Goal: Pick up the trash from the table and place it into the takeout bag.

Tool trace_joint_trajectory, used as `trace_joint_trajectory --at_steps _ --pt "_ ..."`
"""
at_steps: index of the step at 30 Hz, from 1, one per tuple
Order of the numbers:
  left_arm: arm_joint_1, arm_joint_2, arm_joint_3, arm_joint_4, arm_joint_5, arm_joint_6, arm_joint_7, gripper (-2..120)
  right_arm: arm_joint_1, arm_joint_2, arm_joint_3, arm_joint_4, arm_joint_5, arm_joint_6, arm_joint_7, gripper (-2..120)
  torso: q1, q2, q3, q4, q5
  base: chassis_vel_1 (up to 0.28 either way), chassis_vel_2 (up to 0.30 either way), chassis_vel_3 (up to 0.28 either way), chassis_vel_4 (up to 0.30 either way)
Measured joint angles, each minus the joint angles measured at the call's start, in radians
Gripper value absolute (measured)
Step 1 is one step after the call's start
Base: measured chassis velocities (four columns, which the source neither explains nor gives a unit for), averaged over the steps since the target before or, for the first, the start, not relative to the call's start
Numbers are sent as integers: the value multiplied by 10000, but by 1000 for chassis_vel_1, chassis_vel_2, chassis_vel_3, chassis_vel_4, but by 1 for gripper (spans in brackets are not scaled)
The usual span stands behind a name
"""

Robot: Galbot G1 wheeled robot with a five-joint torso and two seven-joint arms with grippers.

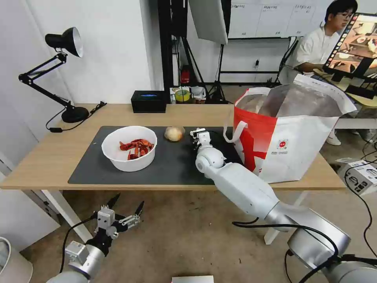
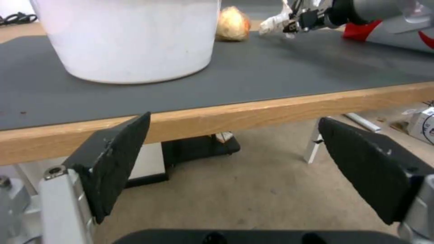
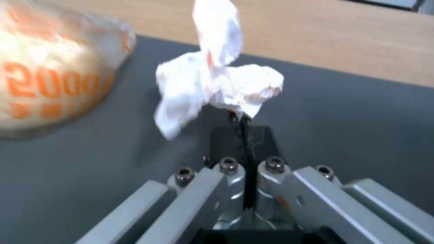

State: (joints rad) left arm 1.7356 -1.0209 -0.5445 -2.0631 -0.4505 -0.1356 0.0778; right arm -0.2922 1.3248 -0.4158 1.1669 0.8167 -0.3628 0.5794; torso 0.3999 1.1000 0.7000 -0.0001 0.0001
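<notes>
On the table (image 1: 51,157), a white bowl (image 1: 129,151) of red shells stands on the left half of the dark grey mat (image 1: 172,165). A beige ball (image 1: 174,133) lies at the mat's far edge. Just right of the ball, my right gripper (image 1: 198,135) hovers low over the mat. In the right wrist view it (image 3: 242,122) is shut on a crumpled white tissue (image 3: 217,84), with the ball (image 3: 50,74) close beside. The red-and-white takeout bag (image 1: 290,133) stands open at the table's right end. My left gripper (image 1: 121,208) hangs open below the table's front edge, its fingers (image 2: 122,159) empty.
A black desk lamp (image 1: 64,70) stands at the back left corner and a small black box (image 1: 148,101) at the back edge. The table's white leg (image 1: 63,210) is near my left arm. A white box (image 1: 361,177) lies on the floor at the right.
</notes>
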Motion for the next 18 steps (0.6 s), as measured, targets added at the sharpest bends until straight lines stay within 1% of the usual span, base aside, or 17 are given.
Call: trace_joint_trajectory --at_steps 8,11,15,17,18 --pt "62 -115 -12 -62 73 0 -5 100 -155 -354 -40 604 -46 306 -247 0 1 0 0 0 0 0 0 0 0" --pt "96 -183 -17 -116 116 0 -6 100 -343 -699 -65 1197 -195 551 -444 0 2 0 0 1 0 0 0 0 0" --pt "119 -205 -34 -153 121 0 -7 100 -469 -899 -71 1582 -310 695 -560 0 1 0 0 1 1 0 0 0 0" --pt "159 -215 -64 -195 124 0 -10 100 -653 -1149 -68 2096 -464 825 -636 0 1 0 0 1 0 0 0 0 0" --pt "159 -215 -64 -195 124 0 -10 100 -663 -1162 -67 2124 -471 831 -639 0 1 0 0 0 0 0 0 0 0"
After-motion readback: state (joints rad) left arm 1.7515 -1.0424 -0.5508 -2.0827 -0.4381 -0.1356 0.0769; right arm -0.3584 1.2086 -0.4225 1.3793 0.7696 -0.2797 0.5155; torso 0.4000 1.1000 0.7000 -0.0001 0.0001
